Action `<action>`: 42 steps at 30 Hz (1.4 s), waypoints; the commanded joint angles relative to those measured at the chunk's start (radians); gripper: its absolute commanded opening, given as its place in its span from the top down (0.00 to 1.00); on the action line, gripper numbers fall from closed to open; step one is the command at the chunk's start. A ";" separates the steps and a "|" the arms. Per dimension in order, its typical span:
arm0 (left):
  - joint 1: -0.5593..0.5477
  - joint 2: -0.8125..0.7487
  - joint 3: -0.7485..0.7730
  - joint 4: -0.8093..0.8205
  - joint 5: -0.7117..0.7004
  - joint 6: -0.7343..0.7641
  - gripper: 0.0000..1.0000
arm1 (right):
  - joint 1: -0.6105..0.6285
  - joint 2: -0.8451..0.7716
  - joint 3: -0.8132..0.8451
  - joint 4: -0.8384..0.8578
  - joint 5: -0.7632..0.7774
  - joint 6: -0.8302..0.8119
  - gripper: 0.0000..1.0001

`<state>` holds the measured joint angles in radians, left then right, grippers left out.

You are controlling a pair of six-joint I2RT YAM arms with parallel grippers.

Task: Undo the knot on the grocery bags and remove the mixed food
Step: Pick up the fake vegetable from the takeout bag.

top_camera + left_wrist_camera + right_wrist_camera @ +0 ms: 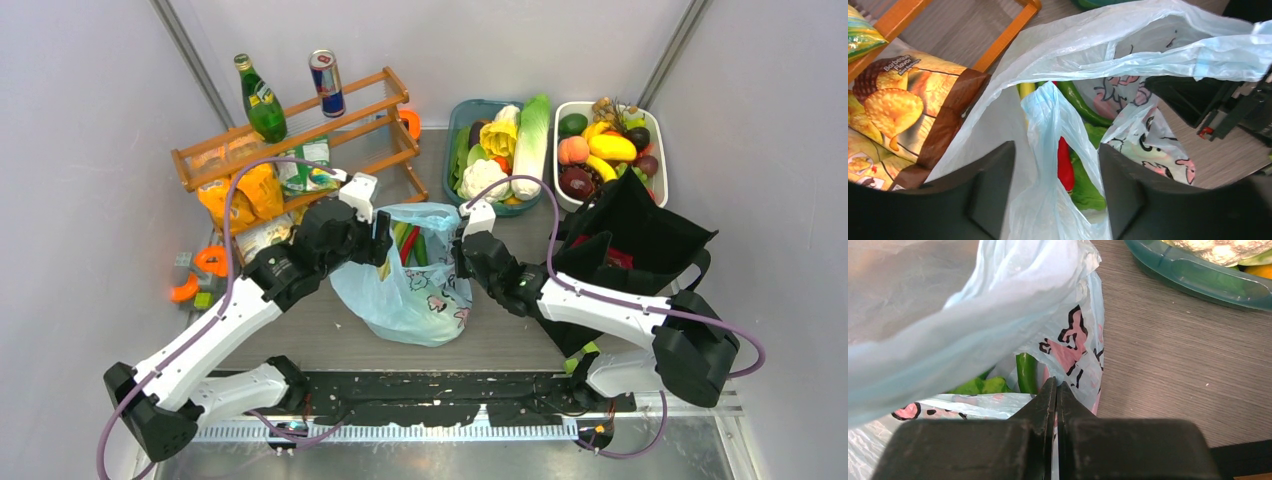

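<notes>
The light-blue plastic grocery bag sits mid-table with its mouth gaping wide. The knot is out of view. Inside lie mixed food: a red pepper, a green leaf and a long green vegetable. My left gripper is open at the bag's left rim, and a loose strip of the bag's handle hangs between its fingers. My right gripper is shut on the bag's right edge, with thin plastic pinched between its jaws. The black tote stands open at the right, behind my right arm.
A wooden rack at the back left carries a green bottle, a can and crisp packets. A teal tray of vegetables and a white tray of fruit stand at the back.
</notes>
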<state>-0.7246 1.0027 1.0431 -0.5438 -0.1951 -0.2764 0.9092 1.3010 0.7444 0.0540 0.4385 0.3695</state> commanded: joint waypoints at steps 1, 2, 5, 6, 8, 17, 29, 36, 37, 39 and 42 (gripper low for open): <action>-0.002 0.032 0.028 0.003 -0.021 0.018 0.42 | 0.005 -0.032 0.011 0.031 -0.001 0.012 0.95; -0.002 0.031 0.022 0.009 -0.023 0.017 0.44 | 0.005 -0.035 0.017 0.026 -0.003 0.011 0.95; -0.002 0.021 -0.001 0.035 -0.022 0.020 0.52 | 0.005 -0.049 0.022 0.023 -0.004 0.011 0.95; -0.002 0.016 -0.007 0.041 -0.016 0.024 0.59 | 0.005 -0.055 0.025 0.022 -0.004 0.011 0.95; -0.002 -0.002 -0.017 0.057 0.033 0.047 0.83 | 0.004 -0.058 0.034 0.018 -0.006 0.009 0.95; -0.002 -0.258 -0.187 0.197 0.541 0.108 1.00 | -0.069 -0.030 0.097 -0.017 -0.072 -0.007 0.95; -0.002 -0.303 -0.201 -0.155 1.056 0.055 1.00 | -0.182 0.048 0.152 0.015 -0.177 -0.012 0.95; -0.002 -0.302 -0.186 -0.308 1.277 0.095 1.00 | -0.217 0.055 0.183 0.012 -0.198 -0.011 0.95; -0.002 -0.306 -0.178 -0.330 1.294 0.107 1.00 | -0.221 0.050 0.183 0.008 -0.198 -0.011 0.95; -0.002 -0.318 -0.166 -0.345 1.302 0.110 1.00 | -0.224 0.027 0.184 -0.006 -0.203 -0.012 0.93; -0.002 -0.334 -0.159 -0.342 1.225 0.101 1.00 | -0.224 -0.046 0.169 -0.025 -0.268 -0.040 0.61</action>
<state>-0.7200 0.7063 0.8360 -0.8097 0.9527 -0.1753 0.7048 1.3529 0.8886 0.0185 0.1921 0.3676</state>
